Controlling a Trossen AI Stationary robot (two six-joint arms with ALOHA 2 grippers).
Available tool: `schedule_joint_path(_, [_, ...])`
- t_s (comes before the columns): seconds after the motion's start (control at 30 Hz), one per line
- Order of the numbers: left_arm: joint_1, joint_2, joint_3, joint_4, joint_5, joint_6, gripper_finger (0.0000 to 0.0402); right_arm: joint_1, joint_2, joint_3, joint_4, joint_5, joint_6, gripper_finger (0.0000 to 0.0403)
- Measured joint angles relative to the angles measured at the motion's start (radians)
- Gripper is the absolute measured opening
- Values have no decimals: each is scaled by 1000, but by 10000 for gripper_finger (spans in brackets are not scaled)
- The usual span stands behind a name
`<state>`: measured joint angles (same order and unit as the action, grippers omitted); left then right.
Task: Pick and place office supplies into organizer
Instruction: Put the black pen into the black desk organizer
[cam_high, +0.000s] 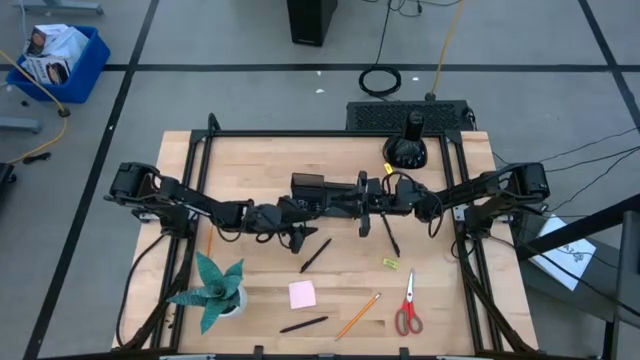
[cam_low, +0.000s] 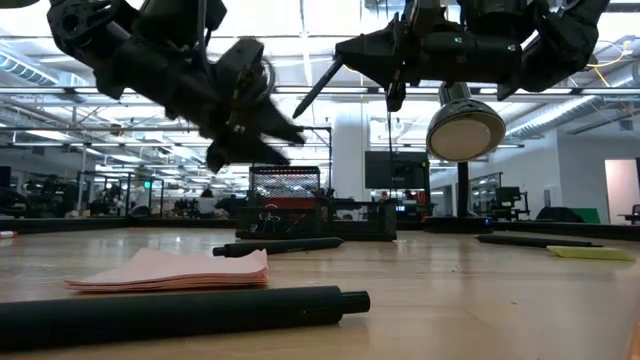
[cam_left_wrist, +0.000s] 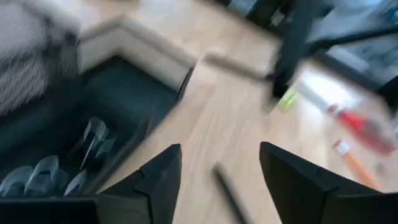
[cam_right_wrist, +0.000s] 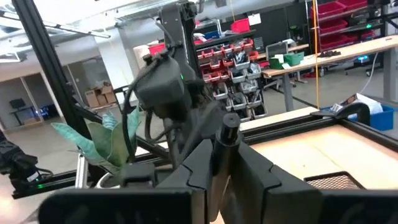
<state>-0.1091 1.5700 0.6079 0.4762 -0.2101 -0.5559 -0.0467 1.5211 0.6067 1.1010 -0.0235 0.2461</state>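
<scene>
Your left gripper (cam_left_wrist: 219, 167) spread open beside the small black compartmented organizer (cam_high: 309, 186) at table centre, your right gripper (cam_right_wrist: 225, 163) just right of it, clamped on a black pen (cam_right_wrist: 227, 134), other supplies scattered nearer.

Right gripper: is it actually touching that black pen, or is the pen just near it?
Touching. The right wrist view shows the right gripper closed on the black pen, with its fingers pressed against both sides.
</scene>
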Motion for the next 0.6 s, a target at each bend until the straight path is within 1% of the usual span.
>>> schedule_joint_path(0.07, [-10,0,0,-81,0,-17,233,-6,0,0,-2,-1,-34,35])
schedule_joint_path(0.13, [-30,0,-2,-132,0,5,236,-12,0,0,-28,15,-58,38])
schedule_joint_path(0.2, [-48,0,-13,-120,1,33,236,-14,0,0,-55,51,-74,40])
schedule_joint_path(0.3, [-72,-15,-46,-6,7,68,233,-15,0,0,-58,101,-114,35])
schedule_joint_path(0.37, [-81,-26,-66,73,8,82,233,-21,0,0,-56,123,-124,32])
schedule_joint_path(0.43, [-85,-55,-113,128,5,107,232,-36,0,3,-60,129,-133,32])
schedule_joint_path(0.6, [-66,-145,-272,444,5,154,232,-73,0,5,-82,132,-130,39])
